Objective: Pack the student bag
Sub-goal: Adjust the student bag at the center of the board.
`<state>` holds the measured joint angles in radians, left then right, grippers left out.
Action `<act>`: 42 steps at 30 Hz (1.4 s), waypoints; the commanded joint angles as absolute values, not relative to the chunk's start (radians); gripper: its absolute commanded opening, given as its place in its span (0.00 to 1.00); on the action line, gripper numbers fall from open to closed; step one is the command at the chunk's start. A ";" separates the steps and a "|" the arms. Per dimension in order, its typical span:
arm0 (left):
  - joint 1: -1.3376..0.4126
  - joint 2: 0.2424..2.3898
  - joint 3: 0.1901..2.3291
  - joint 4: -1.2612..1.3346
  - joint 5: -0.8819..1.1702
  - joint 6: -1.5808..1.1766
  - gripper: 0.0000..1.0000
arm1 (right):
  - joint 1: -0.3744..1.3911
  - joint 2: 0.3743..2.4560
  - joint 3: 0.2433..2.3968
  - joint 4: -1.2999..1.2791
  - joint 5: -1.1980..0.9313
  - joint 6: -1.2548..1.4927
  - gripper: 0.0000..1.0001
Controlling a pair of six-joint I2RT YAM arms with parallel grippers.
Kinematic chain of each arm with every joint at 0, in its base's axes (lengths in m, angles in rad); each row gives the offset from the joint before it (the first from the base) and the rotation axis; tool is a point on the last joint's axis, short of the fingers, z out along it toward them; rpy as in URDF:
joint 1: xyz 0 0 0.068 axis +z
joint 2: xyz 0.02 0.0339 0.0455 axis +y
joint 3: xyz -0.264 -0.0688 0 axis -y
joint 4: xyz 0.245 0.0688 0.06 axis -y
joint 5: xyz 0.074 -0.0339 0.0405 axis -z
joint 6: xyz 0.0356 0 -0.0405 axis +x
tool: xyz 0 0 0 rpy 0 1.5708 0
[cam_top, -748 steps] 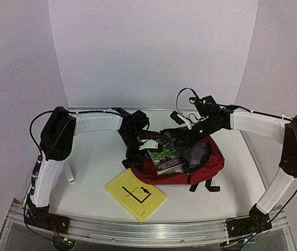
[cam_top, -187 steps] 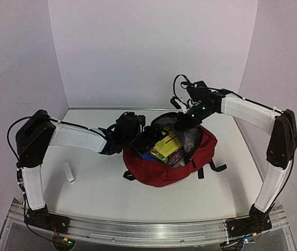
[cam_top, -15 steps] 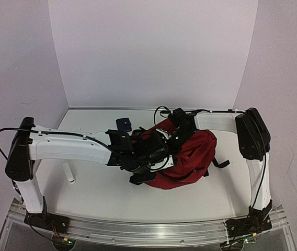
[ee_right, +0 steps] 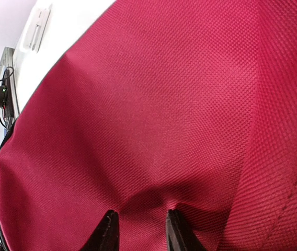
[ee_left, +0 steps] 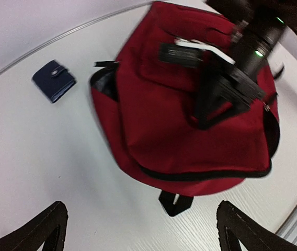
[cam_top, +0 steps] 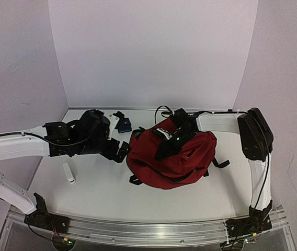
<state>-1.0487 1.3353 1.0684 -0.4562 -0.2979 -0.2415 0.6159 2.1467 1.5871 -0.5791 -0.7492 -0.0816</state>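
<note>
The student bag (cam_top: pixel 182 159) is a dark red backpack lying on the white table, its black zipper line (ee_left: pixel 206 175) running along the near edge. My left gripper (cam_top: pixel 120 150) hovers just left of the bag, apart from it. In the left wrist view the left gripper (ee_left: pixel 143 235) is wide open with nothing held between its fingers (ee_left: pixel 240 227). My right gripper (cam_top: pixel 165 149) reaches down onto the bag's top. Its fingertips (ee_right: pixel 106 230) dig into the red fabric (ee_right: pixel 153 120), slightly parted.
A small dark blue wallet (cam_top: pixel 124 124) (ee_left: pixel 54 80) lies behind the left gripper, left of the bag. A white marker (cam_top: pixel 69 173) rests at the front left. Black strap ends stick out at the bag's near edge (ee_left: pixel 174 203) and its right side (cam_top: pixel 219 163).
My left gripper has opened and drawn back to the left, off the bag. The right gripper stays on the bag's top fabric.
</note>
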 commanded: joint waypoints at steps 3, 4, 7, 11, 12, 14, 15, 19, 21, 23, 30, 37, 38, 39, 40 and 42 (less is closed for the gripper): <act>-1.008 1.264 0.924 -0.325 -0.302 -0.604 1.00 | 0.611 2.056 1.579 -0.606 -0.710 -0.085 0.44; -1.003 1.265 0.922 -0.333 -0.315 -0.632 1.00 | 0.613 2.034 1.586 -0.607 -0.707 -0.082 0.48; -0.965 1.271 0.925 -0.366 -0.303 -0.725 1.00 | 0.633 1.966 1.621 -0.609 -0.656 -0.090 0.61; -0.888 1.277 0.923 -0.404 -0.251 -0.847 1.00 | 0.707 1.920 1.680 -0.628 -0.483 -0.134 0.68; -0.865 1.275 0.922 -0.416 -0.238 -0.879 1.00 | 0.730 1.919 1.696 -0.643 -0.440 -0.153 0.68; -0.824 1.264 0.910 -0.434 -0.207 -0.941 1.00 | 0.793 1.930 1.735 -0.671 -0.344 -0.182 0.68; -0.801 1.258 0.902 -0.438 -0.193 -0.964 1.00 | 0.823 1.936 1.750 -0.683 -0.303 -0.196 0.68; -0.734 1.230 0.876 -0.433 -0.127 -1.023 1.00 | 0.941 1.975 1.804 -0.714 -0.139 -0.241 0.68; -0.721 1.224 0.873 -0.433 -0.109 -1.035 1.00 | 0.994 2.002 1.818 -0.722 -0.054 -0.270 0.69; -0.714 1.217 0.870 -0.433 -0.106 -1.041 1.00 | 1.037 2.027 1.825 -0.722 0.022 -0.296 0.70; -0.712 1.196 0.844 -0.413 -0.103 -1.053 1.00 | 1.095 2.142 1.856 -0.710 0.247 -0.352 0.66; -0.711 1.215 0.833 -0.390 -0.098 -1.048 0.99 | 1.092 2.136 1.847 -0.646 0.303 -0.309 0.37; -0.712 1.222 0.834 -0.385 -0.097 -1.045 0.98 | 1.088 2.125 1.846 -0.638 0.285 -0.295 0.32; -0.711 1.229 0.837 -0.383 -0.094 -1.040 0.98 | 1.080 2.113 1.846 -0.635 0.255 -0.273 0.28; -0.711 1.237 0.843 -0.381 -0.092 -1.035 0.98 | 1.070 2.103 1.846 -0.635 0.220 -0.246 0.26; -0.712 1.263 0.857 -0.378 -0.089 -1.016 0.98 | 1.038 2.083 1.843 -0.635 0.086 -0.190 0.27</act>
